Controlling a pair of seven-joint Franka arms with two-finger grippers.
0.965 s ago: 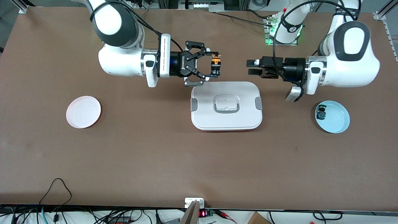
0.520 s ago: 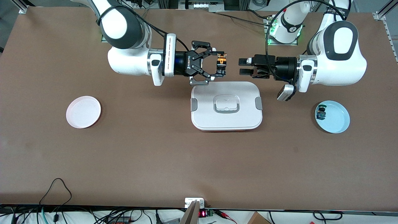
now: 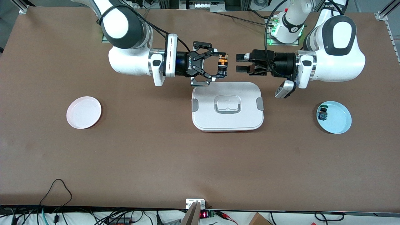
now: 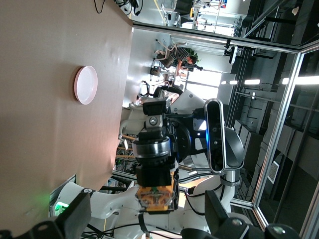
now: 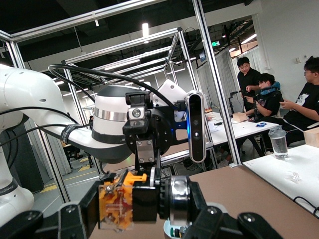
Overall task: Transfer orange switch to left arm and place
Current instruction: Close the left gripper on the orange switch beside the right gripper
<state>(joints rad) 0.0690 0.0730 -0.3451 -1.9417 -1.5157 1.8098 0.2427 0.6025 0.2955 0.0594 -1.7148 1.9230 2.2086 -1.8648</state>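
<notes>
Your right gripper [image 3: 221, 65] is clamped on the orange switch [image 3: 222, 64], holding it in the air above the table just off the box's [image 3: 227, 106] edge that lies toward the robot bases. Your left gripper [image 3: 240, 62] faces it level, its fingers [image 3: 240, 57] spread apart, with the switch just off their tips and untouched.
</notes>
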